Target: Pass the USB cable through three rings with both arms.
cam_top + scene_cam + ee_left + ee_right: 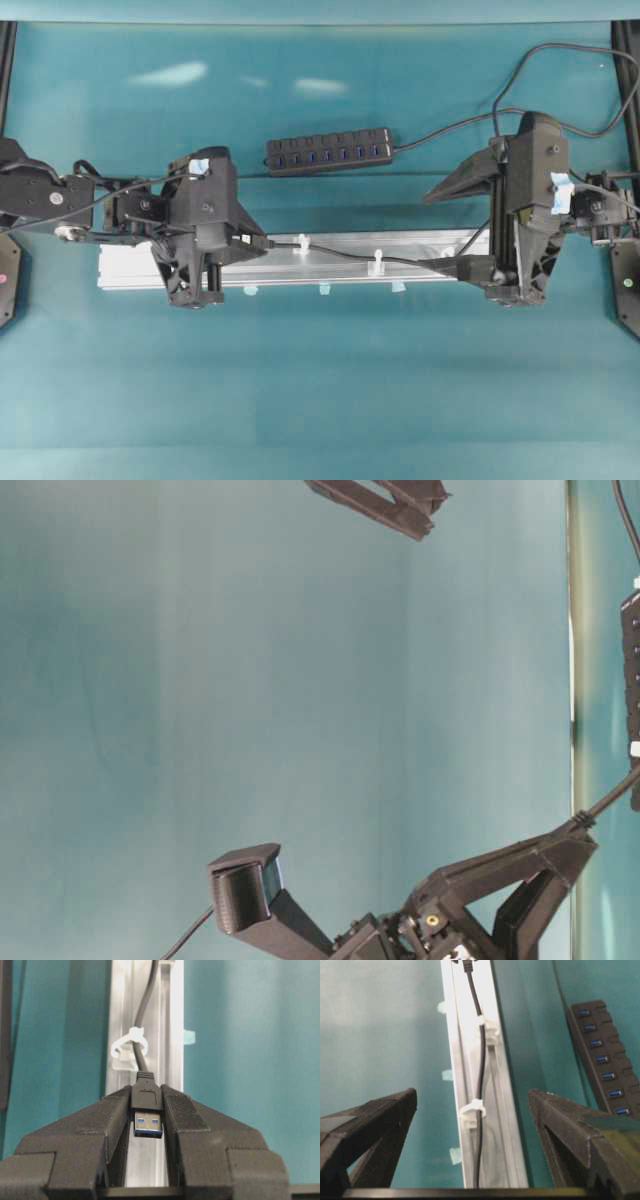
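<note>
The USB cable's plug (147,1105) sits pinched between the fingers of my left gripper (146,1094), metal end toward the camera. Overhead, my left gripper (258,241) is over the silver rail (130,268), left of the rings. From the plug the USB cable (340,252) runs right through one whitish ring (302,243) and a second ring (377,262). The right wrist view shows the cord (480,1070) threaded through both rings (472,1108) (487,1027). My right gripper (455,225) stands wide open at the rail's right end, straddling the cord without touching it. A third ring is hidden.
A black multi-port hub (328,153) lies behind the rail, its own cord looping off to the back right. Three pale blue tape tabs (325,289) mark the rail's front edge. Teal cloth covers the table (320,400).
</note>
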`<state>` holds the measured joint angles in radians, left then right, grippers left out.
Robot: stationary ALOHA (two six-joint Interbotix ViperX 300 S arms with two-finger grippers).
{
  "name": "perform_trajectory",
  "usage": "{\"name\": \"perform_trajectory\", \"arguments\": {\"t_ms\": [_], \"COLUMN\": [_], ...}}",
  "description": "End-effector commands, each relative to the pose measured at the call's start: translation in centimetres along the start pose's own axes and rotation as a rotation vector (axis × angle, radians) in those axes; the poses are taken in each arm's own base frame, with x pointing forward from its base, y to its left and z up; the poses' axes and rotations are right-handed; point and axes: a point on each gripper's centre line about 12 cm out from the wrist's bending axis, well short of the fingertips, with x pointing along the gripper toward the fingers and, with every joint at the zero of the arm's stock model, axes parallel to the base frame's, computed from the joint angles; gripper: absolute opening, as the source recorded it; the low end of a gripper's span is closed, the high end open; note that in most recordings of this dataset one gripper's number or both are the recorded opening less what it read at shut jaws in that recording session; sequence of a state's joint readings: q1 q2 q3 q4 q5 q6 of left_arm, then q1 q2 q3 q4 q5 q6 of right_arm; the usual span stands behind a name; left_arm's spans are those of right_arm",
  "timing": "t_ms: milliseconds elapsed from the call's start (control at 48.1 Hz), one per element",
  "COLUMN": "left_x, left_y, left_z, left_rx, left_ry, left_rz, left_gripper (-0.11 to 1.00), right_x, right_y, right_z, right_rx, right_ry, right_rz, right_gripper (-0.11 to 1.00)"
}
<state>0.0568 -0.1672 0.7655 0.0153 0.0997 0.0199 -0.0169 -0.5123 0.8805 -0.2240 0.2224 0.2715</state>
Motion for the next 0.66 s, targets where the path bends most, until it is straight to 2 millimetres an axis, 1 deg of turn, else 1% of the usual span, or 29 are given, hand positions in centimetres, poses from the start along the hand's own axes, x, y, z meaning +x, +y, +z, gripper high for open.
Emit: {"name": "perform_trajectory", "arguments": {"t_ms": [0,457,644], "left_x": [-0.82,-0.86,-1.17], "left_y": [-0.10,-0.09,-0.14], "left_z": [1.62,1.99,2.18], "left_rx": [0.006,0.007,0.007], "left_ry": [-0.055,-0.068,-0.078], "left_rz": [-0.002,-0.001,-0.002], "left_gripper": [0.21,0.21,0.21], "right_x": [-0.18,-0.19,-0.19], "right_y": [0.09,0.16,0.16], "right_z": [0.56,0.64,0.64], "right_rx": [0.012,0.011,0.013], "right_ry": [-0.022,-0.030,-0.030], "right_rz": [0.005,0.008,0.008], "right_gripper": [0.82,0.82,0.82]}}
